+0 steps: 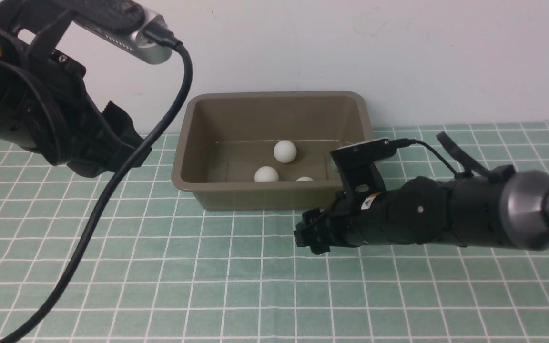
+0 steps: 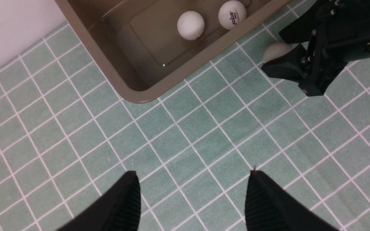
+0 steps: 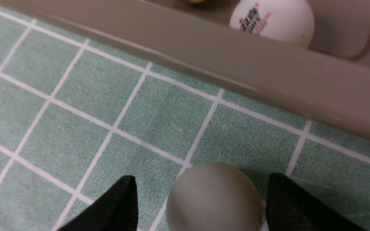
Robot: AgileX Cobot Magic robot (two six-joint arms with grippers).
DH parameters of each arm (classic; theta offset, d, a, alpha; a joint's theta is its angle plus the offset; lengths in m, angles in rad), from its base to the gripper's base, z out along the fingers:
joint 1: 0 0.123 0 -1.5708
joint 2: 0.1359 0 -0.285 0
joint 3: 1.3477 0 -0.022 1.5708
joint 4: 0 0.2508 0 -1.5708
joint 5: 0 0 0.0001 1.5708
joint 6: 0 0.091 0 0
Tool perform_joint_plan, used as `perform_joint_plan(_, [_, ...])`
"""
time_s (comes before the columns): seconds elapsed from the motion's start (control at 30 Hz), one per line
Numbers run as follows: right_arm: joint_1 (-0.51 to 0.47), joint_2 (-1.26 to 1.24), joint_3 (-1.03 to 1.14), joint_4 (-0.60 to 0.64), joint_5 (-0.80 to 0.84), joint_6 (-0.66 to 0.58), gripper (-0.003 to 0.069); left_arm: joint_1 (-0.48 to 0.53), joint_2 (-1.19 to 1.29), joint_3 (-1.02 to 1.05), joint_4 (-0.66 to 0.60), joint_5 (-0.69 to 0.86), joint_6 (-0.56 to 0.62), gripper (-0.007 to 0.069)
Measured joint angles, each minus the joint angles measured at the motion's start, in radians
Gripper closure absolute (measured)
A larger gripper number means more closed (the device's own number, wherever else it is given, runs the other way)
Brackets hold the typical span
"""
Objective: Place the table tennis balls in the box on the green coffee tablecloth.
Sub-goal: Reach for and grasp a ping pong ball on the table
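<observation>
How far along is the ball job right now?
Done: three small white balls lie in the olive-brown plastic tub. In hand: the right gripper's open jaws straddle the fourth ball on the teal checked cloth. Remaining: grip it, drop it in.

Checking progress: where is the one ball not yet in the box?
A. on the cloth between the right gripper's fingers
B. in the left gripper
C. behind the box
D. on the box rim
A: the right wrist view shows the ball on the tablecloth, between the fingers of the open right gripper, beside the box.
</observation>
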State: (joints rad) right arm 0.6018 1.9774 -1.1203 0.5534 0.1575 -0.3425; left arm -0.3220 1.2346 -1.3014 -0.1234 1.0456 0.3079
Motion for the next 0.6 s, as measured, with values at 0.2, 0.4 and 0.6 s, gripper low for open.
perform_joint_plan(0.2, [0.000, 0.025, -0.010, 0.002, 0.025, 0.014, 0.0228, 0.000, 0.000, 0.000, 0.000, 0.000, 0.000, 0.0230])
perform_joint_plan(0.4, [0.000, 0.017, -0.014, -0.028, 0.069, 0.026, 0.0299, 0.000, 0.000, 0.000, 0.000, 0.000, 0.000, 0.0230])
perform_joint_plan(0.6, [0.000, -0.063, -0.014, -0.142, 0.175, 0.029, 0.0299, 0.000, 0.000, 0.000, 0.003, 0.000, 0.000, 0.0230])
